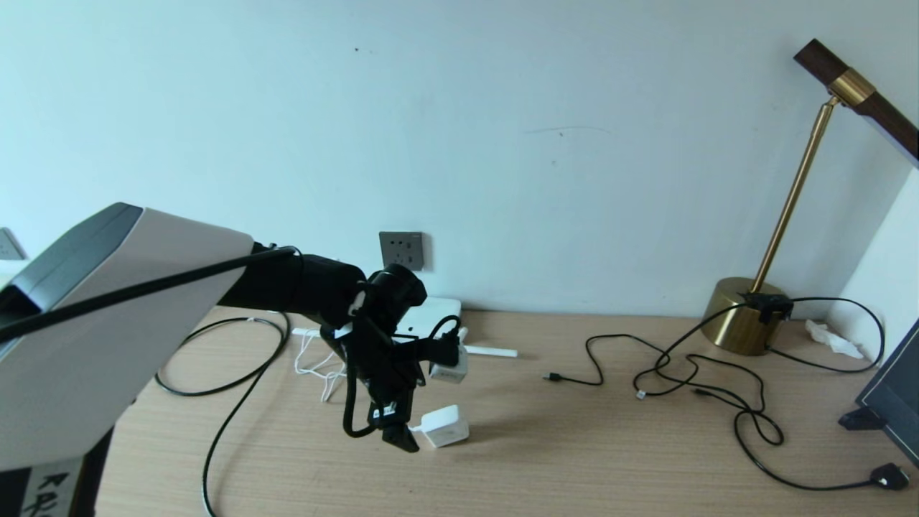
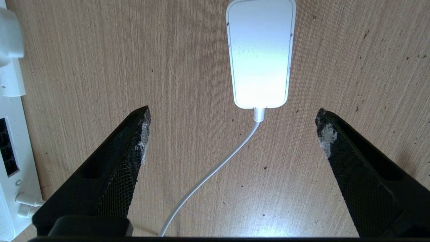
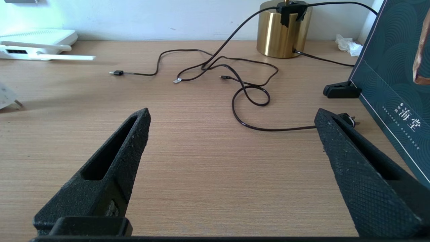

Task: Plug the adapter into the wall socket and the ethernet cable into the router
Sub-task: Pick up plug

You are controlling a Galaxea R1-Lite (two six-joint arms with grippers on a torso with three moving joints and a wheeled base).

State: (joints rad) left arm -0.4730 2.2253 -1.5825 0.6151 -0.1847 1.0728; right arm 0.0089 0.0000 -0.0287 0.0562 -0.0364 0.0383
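adapter (image 1: 445, 426): small white rounded block lying flat on the desk, unplugged, its thin white cord running back toward my left arm; from my left wrist it sits just ahead of my spread fingers (image 2: 134, 141)
wall socket (image 1: 401, 250): dark grey square plate on the wall just above the desk, nothing plugged in
router (image 1: 429, 317): flat white box on the desk under the socket, a slim white antenna lying out to its right
ethernet cable (image 1: 222, 373): glossy black, curling over the left part of the desk; plug tip not visible
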